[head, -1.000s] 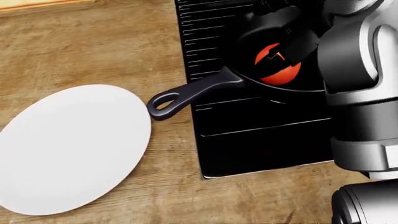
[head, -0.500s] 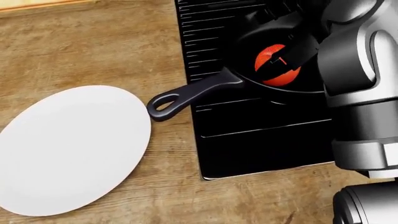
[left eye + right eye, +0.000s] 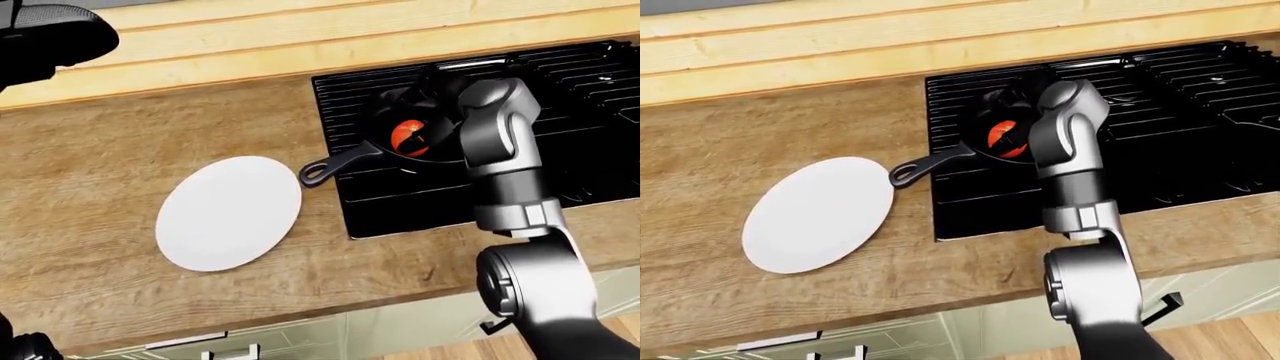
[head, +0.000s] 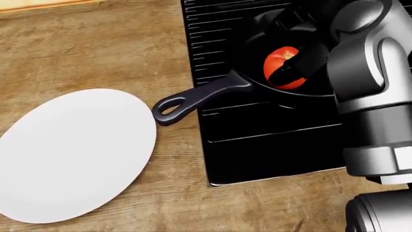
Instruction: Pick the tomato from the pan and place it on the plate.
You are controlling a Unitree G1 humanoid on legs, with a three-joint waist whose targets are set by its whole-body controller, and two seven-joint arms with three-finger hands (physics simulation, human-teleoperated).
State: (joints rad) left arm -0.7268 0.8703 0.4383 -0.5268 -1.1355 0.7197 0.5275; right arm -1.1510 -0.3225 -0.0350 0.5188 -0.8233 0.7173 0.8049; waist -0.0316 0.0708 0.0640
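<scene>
Setting: wooden counter (image 3: 120, 187) with a black stove (image 3: 560, 97) let into it, pale plank wall along the top of both eye views.
Left-eye view: right hand (image 3: 432, 129) reaches down into the pan (image 3: 420, 146), beside the tomato (image 3: 405, 135); the plate (image 3: 230, 213) lies well to the hand's left on bare wood, presumably set there as the drop spot. Only this view shows a dark shape at top left, probably the robot's own left arm; its hand is out of sight.
Head view: closest look; a dark finger (image 4: 296, 65) crosses the tomato's right side, touching it or nearly so. The pan handle (image 4: 193, 96) points down-left from the hand, toward the plate.
Right-eye view: forearm (image 3: 1065, 142) hides only the pan's right part, so the fingers at the tomato still show here; it shows the stove running on far to the hand's right.
Hand state: fingers stand about the tomato, but whether they have closed on it I cannot tell.
Tomato: in the pan, not lifted, by my reading.
</scene>
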